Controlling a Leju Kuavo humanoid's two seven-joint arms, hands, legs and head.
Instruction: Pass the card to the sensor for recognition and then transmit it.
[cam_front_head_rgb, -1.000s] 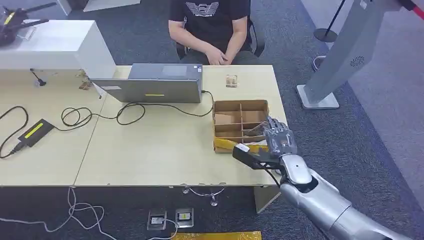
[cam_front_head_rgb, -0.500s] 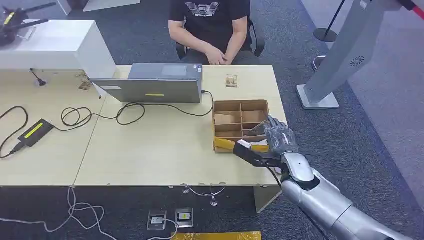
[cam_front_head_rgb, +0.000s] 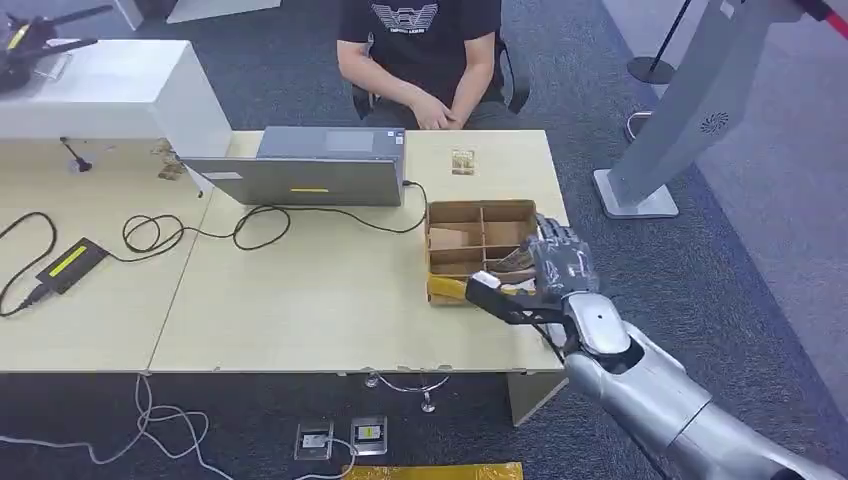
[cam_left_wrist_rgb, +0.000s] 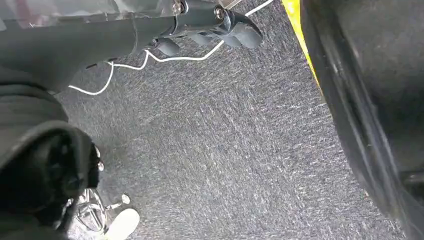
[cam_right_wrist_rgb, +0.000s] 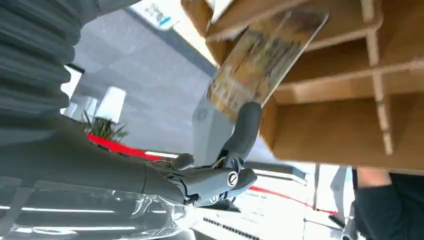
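Over the right end of the counter (cam_front_head_rgb: 300, 310), the right robot hand (cam_front_head_rgb: 558, 268) hangs above the near right compartments of the divided cardboard box (cam_front_head_rgb: 480, 212). It touches a patterned card (cam_right_wrist_rgb: 262, 57) with one dark finger (cam_right_wrist_rgb: 245, 130) pressed on its lower edge, the card tilted against the box dividers. Its other fingers look slightly curled. The left robot hand (cam_left_wrist_rgb: 210, 25) hangs above the carpet; whether it is spread cannot be told.
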